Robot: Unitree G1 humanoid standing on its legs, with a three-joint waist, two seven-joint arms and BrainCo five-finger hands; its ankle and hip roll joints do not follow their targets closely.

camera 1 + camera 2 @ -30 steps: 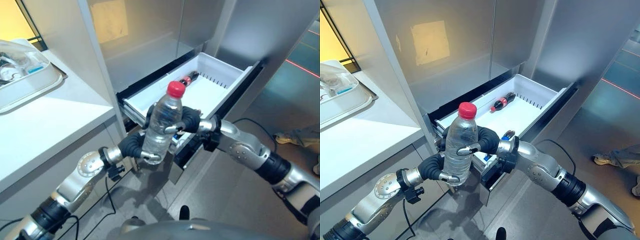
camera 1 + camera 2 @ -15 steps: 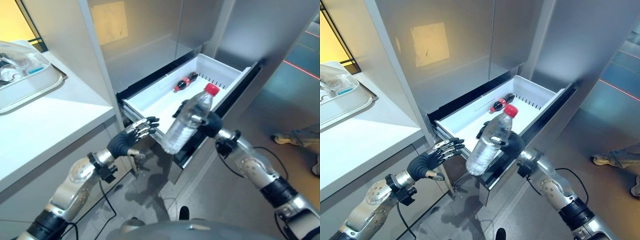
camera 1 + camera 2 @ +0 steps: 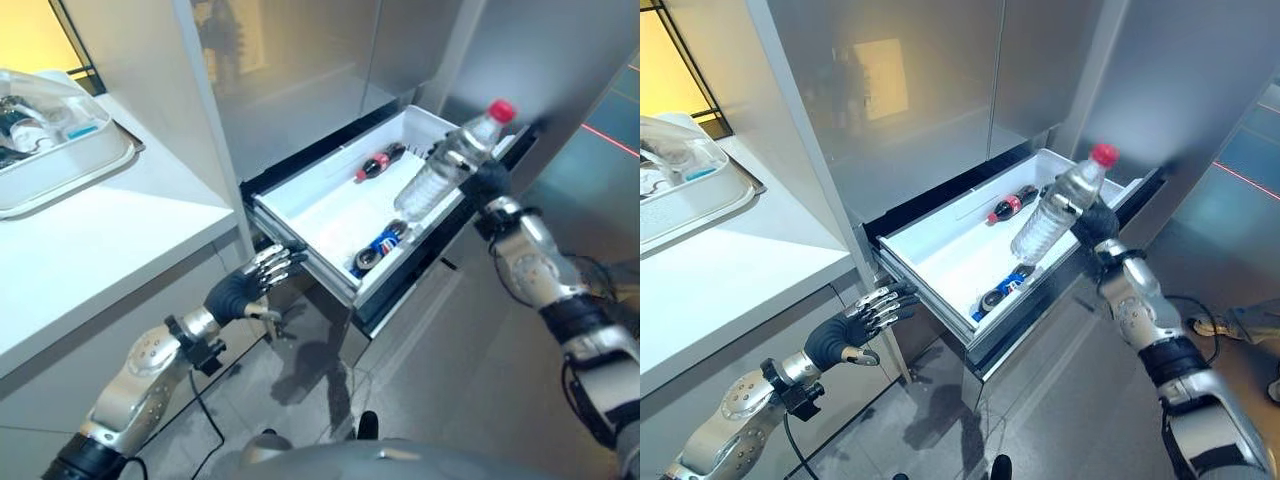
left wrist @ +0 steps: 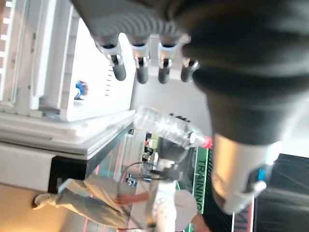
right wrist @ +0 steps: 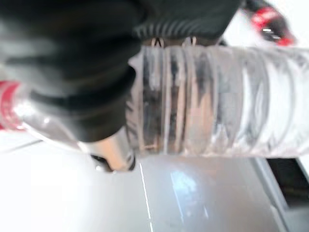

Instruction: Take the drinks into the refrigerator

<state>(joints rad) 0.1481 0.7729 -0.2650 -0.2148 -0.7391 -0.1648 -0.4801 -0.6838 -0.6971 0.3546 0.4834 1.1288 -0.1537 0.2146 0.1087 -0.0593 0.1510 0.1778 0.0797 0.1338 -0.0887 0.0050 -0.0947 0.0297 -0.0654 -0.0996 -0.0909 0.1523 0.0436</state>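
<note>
The clear water bottle (image 3: 1052,215) with its red cap is up in the air over the right rim of the open white drawer (image 3: 940,262), tilted, cap pointing up and away from the drawer, base hanging over the drawer's inside. The right hand (image 3: 1096,221) has it, fingers and thumb curled round the upper body of the bottle (the right wrist view shows the ribbed clear plastic clamped under the dark cover). No label or writing on it can be made out.

Inside the drawer, 2 drinks lie flat: a dark cola bottle (image 3: 1008,204) with a red label at the far end, and a dark bottle with a blue label (image 3: 1003,291) near the front right corner, almost under the water bottle's base. Their print is too small to read.

The left hand (image 3: 256,282) hangs just off the drawer's front left corner, fingers straight and spread, holding nothing, tips close to the drawer front.

Left of the drawer, a white counter (image 3: 90,250) carries a metal tray (image 3: 72,178) with a clear lidded container on it. In the left wrist view a person in light trousers (image 4: 89,205) stands beyond the drawer, with green floor lettering (image 4: 200,183) beside them that I cannot read fully.
</note>
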